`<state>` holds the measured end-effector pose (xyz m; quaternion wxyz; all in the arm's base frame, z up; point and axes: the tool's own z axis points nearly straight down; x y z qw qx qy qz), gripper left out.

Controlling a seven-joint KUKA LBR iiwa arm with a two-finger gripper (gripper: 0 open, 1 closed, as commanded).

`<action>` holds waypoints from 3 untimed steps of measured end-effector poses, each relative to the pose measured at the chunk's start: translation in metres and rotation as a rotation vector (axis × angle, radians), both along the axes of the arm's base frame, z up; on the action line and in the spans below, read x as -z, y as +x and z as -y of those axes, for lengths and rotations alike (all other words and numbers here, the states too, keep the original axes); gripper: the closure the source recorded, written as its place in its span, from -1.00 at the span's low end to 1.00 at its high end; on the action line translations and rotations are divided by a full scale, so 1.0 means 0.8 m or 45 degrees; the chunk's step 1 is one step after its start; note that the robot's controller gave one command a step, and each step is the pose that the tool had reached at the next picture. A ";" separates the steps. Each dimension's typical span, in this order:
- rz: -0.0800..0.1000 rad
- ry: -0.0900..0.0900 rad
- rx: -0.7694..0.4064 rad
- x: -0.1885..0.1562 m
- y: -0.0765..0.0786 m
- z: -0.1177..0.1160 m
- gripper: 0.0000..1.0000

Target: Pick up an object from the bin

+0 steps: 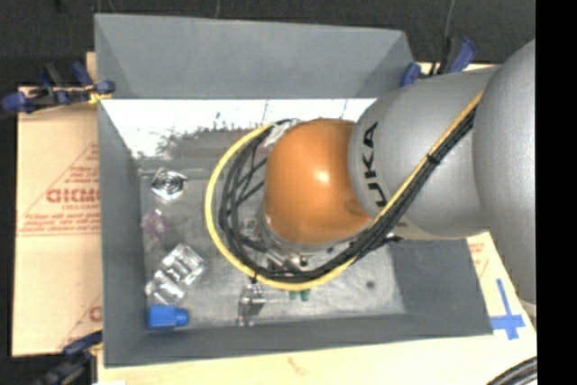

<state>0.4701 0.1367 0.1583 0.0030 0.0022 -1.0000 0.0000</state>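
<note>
Though arm (424, 158) mid-bin, bare floor (380, 288) lower right.

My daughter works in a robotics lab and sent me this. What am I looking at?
This is one camera looking down, slightly from the side, into a grey metal bin. The big grey shape coming in from the right is a robot arm; the orange dome is a cover on its wrist, ringed by cables. Its job is to pick one thing out. On the bin floor, at the left, lie a shiny silver piece, a pale purple see-through piece, a clear plastic block and a small blue piece. Something green peeks out under the wrist. The cover hides what is beneath, so I cannot tell whether anything is held.
</note>
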 end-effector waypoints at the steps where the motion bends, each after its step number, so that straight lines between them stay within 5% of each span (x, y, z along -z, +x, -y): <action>1: 0.014 -0.003 0.290 0.105 0.092 -0.044 -1.00; 2: 0.016 -0.021 0.432 0.103 0.089 -0.071 -1.00; 3: 0.010 0.000 -0.192 0.049 0.068 -0.004 -1.00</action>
